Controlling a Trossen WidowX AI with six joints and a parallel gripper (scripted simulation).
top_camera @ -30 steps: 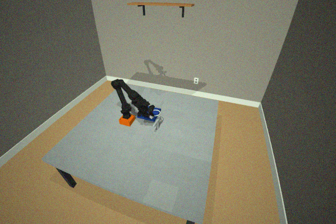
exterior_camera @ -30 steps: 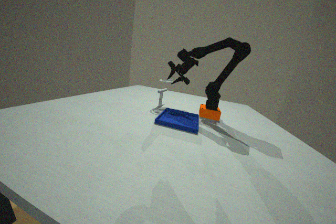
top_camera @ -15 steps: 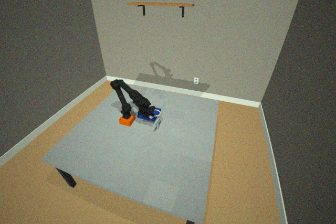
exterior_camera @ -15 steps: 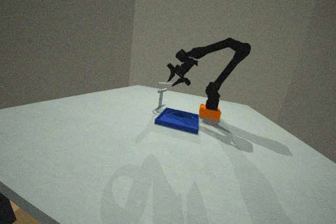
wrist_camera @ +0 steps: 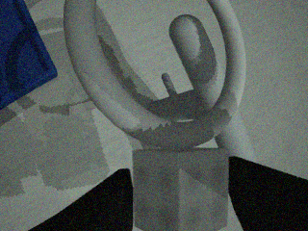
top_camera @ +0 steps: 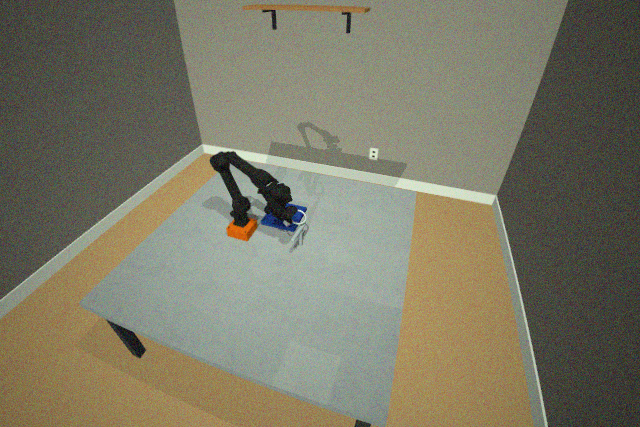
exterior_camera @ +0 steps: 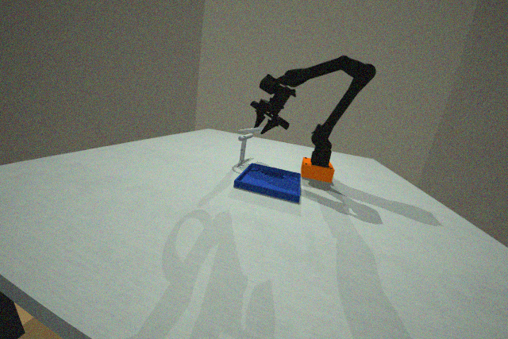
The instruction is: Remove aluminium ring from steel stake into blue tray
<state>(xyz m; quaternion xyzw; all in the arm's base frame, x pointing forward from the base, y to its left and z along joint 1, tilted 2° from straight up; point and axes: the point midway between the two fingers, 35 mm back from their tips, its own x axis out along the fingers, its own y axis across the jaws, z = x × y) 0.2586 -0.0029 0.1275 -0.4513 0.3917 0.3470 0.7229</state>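
Your pincer (top_camera: 292,221) (exterior_camera: 258,130) (wrist_camera: 179,173) is pinching the tab (wrist_camera: 180,190) of the ring (top_camera: 306,217) (exterior_camera: 248,130) (wrist_camera: 82,58), which hangs above the stake (top_camera: 295,239) (exterior_camera: 243,150) (wrist_camera: 192,48) left of centre in the exterior view, so lowering before moving right toward the tray (exterior_camera: 267,183) (top_camera: 271,220) (wrist_camera: 24,58) could hook the cross-bar again.

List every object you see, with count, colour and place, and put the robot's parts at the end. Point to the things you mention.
ring (top_camera: 305,217) (exterior_camera: 247,130) (wrist_camera: 234,48): one, silvery, above the stake, tab in the claw
stake (exterior_camera: 243,150): one, grey, standing beside the tray
tray (top_camera: 272,226) (exterior_camera: 267,194) (wrist_camera: 45,72): one, blue, on the table
table (top_camera: 232,298) (exterior_camera: 123,204): one, pale grey, beneath everything
shelf (top_camera: 306,8): one, wooden, on the wall
outlet (top_camera: 373,153): one, white, low on the wall
base (top_camera: 240,232) (exterior_camera: 317,173): one, orange, under the arm
arm (top_camera: 231,184) (exterior_camera: 346,99): one, black, over the table
claw (top_camera: 294,219) (exterior_camera: 259,130) (wrist_camera: 179,173): one, black, shut on the tab
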